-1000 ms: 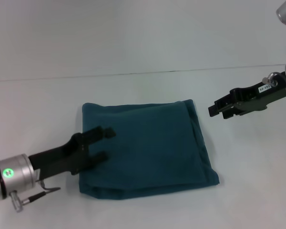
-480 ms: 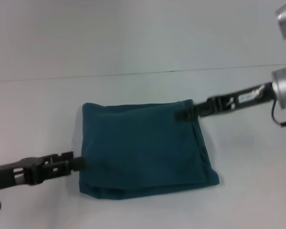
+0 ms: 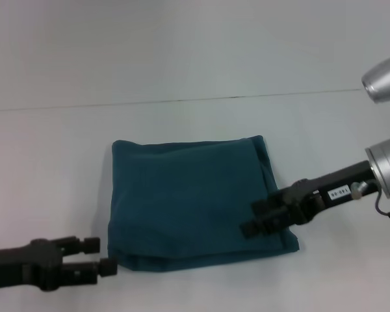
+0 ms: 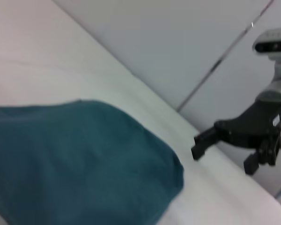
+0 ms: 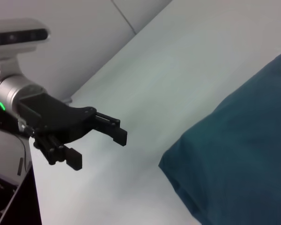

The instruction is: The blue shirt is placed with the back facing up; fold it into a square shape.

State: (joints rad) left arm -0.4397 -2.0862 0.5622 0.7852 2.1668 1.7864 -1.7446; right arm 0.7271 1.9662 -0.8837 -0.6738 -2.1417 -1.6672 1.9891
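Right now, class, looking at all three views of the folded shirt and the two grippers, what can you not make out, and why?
1. The shirt's printed side: no lettering shows in any view; folded inward or facing down.
2. Whether the right gripper touches the shirt: the head view only shows it over the near right corner.
3. The left arm behind the left gripper: cut off by the head view's edge.
4. The shirt's far part: cropped in both wrist views.

Shirt [image 3: 192, 198], dark teal-blue, plain side up, folded into a roughly square flat bundle on the white table, layered edges showing at 3 and 6 o'clock, its 6 o'clock edge slightly wider.
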